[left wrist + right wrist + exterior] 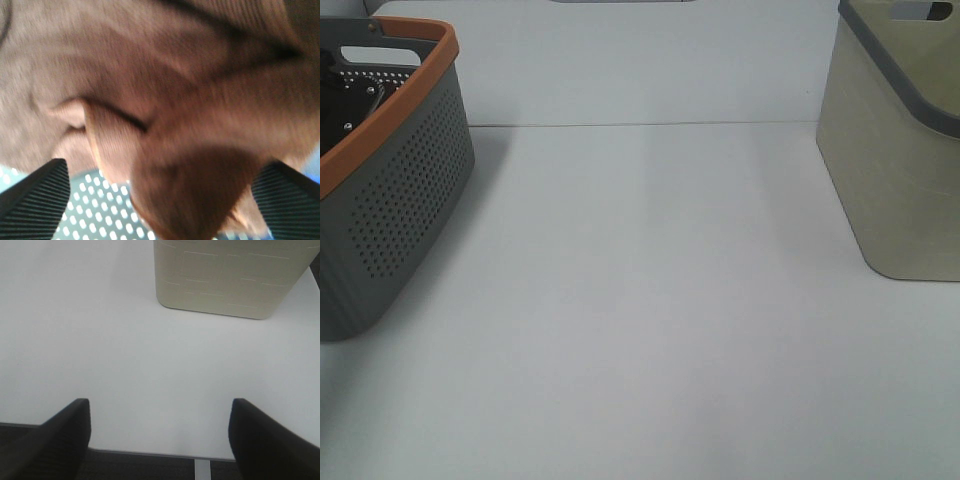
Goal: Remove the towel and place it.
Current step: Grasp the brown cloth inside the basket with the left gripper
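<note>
A brown towel (150,85) fills the left wrist view, crumpled and blurred, lying over the perforated wall of the grey basket (95,210). My left gripper (165,170) is open, its two fingers spread wide on either side of a hanging fold of the towel. In the exterior high view the grey basket with an orange rim (390,200) stands at the far left, with dark arm parts (350,100) inside it; the towel is hidden there. My right gripper (160,407) is open and empty over the white table (125,340), near its front edge.
A beige bin with a grey rim (900,150) stands at the right of the table; it also shows in the right wrist view (230,275). The white table (650,300) spreads between basket and bin. A table seam (640,125) runs along the back.
</note>
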{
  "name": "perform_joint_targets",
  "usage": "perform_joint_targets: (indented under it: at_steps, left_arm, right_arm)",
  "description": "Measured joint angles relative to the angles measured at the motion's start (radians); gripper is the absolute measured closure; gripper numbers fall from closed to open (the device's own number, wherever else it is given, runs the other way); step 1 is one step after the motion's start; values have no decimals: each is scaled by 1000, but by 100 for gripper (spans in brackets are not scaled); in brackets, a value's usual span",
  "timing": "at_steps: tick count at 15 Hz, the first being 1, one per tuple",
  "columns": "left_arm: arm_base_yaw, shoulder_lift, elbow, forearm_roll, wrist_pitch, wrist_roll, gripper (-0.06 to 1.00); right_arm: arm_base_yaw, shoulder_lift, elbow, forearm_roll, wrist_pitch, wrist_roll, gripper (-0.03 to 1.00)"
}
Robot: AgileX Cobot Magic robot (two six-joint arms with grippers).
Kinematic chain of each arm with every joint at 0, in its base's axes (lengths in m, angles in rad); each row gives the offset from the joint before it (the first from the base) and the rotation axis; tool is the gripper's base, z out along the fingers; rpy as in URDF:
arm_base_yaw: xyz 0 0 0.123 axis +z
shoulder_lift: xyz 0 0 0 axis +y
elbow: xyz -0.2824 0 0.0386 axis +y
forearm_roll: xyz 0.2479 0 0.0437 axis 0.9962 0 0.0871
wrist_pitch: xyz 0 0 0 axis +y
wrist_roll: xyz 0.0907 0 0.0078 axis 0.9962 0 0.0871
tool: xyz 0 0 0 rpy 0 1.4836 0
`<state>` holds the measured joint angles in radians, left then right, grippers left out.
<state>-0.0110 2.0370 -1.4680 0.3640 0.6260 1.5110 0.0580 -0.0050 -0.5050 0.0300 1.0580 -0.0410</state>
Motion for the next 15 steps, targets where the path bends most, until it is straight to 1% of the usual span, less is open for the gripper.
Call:
perform_joint_targets:
  at_steps: [1, 2, 6, 8, 11, 12, 15]
  left_arm:
    - [-7, 0, 0, -5, -2, 0, 9]
    - [-9, 0, 0, -9, -3, 0, 15]
    - [-20, 0, 0, -18, -3, 1, 47]
    - [-21, 0, 0, -28, -5, -1, 58]
    - [-21, 0, 0, -40, -12, -1, 66]
    - [-21, 0, 0, -41, -13, -1, 68]
    - [-21, 0, 0, -43, -13, -15, 78]
  right_arm:
    - [0, 0, 0, 0, 0, 0, 21]
    - [0, 0, 0, 0, 0, 0, 21]
    - [0, 0, 0, 0, 0, 0, 21]
    - [0, 0, 0, 0, 0, 0, 21]
    - [0, 0, 0, 0, 0, 0, 21]
    - [0, 0, 0, 0, 0, 0, 21]
    - [0, 0, 0, 0, 0, 0, 21]
